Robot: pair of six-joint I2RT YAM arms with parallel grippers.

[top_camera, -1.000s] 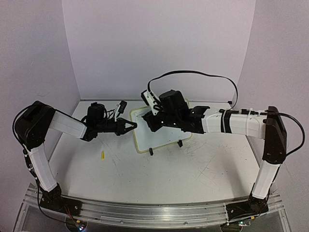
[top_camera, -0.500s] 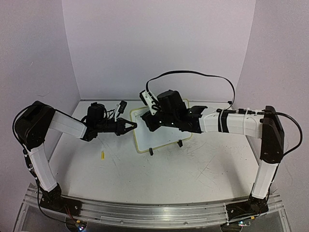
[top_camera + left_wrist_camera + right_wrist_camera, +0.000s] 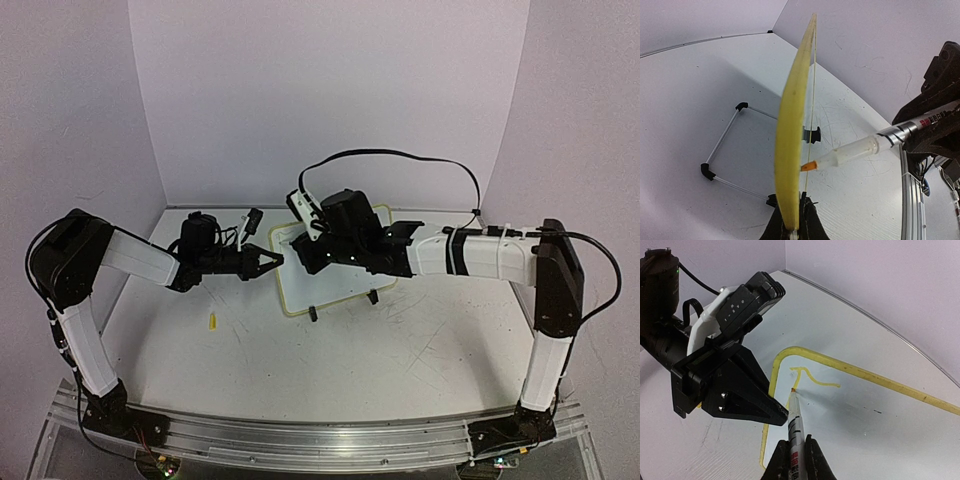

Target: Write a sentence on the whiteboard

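White scuffed table [image 3: 250,350], lavender walls. Whiteboard [image 3: 338,288] stands mid-table on its wire stand [image 3: 722,150], left rim pinched in left gripper [image 3: 792,227] jaws. Right gripper [image 3: 796,460] jaws clamp marker [image 3: 794,421]; orange tip touches board beside yellow squiggle [image 3: 807,377].

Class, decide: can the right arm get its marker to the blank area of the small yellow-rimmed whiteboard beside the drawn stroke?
Probably yes. The right gripper holds the orange-tipped marker with its tip on the small yellow-rimmed whiteboard. The bare surface beside the yellow stroke lies open, and the left gripper clamps only the edge.
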